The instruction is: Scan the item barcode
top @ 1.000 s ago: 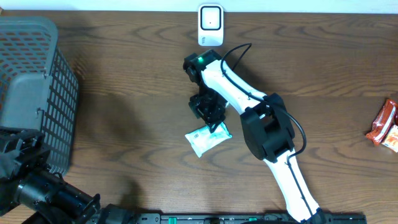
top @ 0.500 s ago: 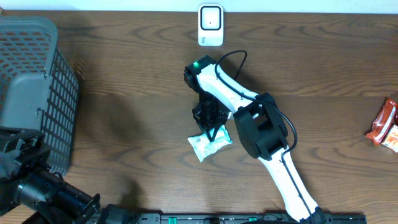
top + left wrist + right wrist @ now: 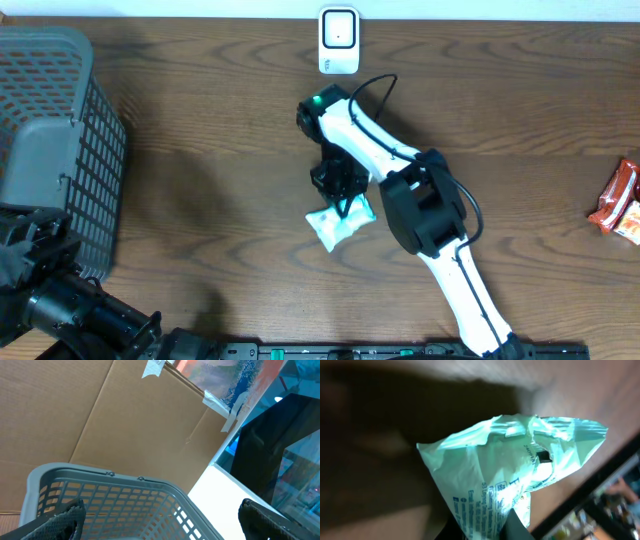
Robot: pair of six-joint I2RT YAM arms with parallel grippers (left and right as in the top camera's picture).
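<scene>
Overhead, the right gripper (image 3: pixel 345 203) has shut since a second ago. Its jaws stood apart over the pale green pouch (image 3: pixel 338 224); now they pinch its upper edge. The pouch is held just off the table (image 3: pixel 200 150), well apart from the white scanner (image 3: pixel 339 40) and nearer the robot than it. It has shifted only slightly, so the grasp looks made and the lift toward the scanner has just begun. The grey basket (image 3: pixel 50 150) sits far to the scanner's left.

In the left wrist view, the left gripper (image 3: pixel 160 527) spreads wide and empty over the basket rim.

In the right wrist view, the pouch fills the frame, crumpled and nipped between the dark fingertips (image 3: pixel 451 532). Printed text shows, but no barcode is legible.
</scene>
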